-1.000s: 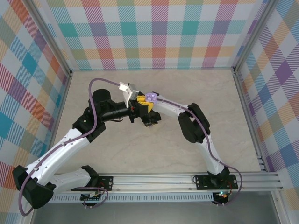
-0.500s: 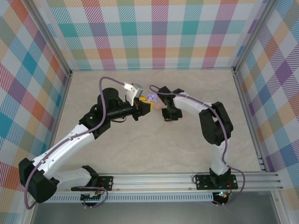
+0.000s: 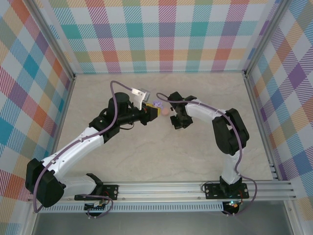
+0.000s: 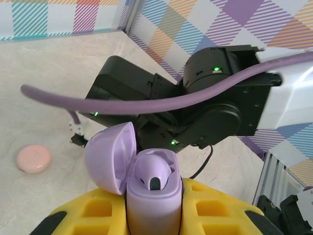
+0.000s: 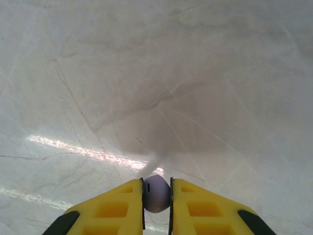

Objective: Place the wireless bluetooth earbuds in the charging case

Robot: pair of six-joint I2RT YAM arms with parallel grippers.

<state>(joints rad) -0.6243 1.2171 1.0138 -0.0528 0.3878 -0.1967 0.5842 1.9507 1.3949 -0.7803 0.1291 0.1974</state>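
Over pale marbled tabletop (image 3: 122, 161), plaid walls (image 3: 161, 39) on three sides, aluminium rail (image 3: 195, 185) along near edge. Top view: left gripper (image 3: 153, 112) and right gripper (image 3: 178, 122) close together mid-table, pink disc (image 3: 166, 111) lying between them. Left wrist view adds: yellow fingers (image 4: 93, 215) clamped on lilac charging case (image 4: 154, 196), lid (image 4: 110, 156) hinged open (cavity contents unclear). Right wrist view: fingers pinched on lilac earbud (image 5: 156, 193), marble beneath.

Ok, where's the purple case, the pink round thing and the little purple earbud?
purple case (image 4: 152, 210): left wrist view, on the front of its body.
pink round thing (image 4: 33, 158): left wrist view, middle of its top.
little purple earbud (image 5: 156, 194): right wrist view, on its rounded end.
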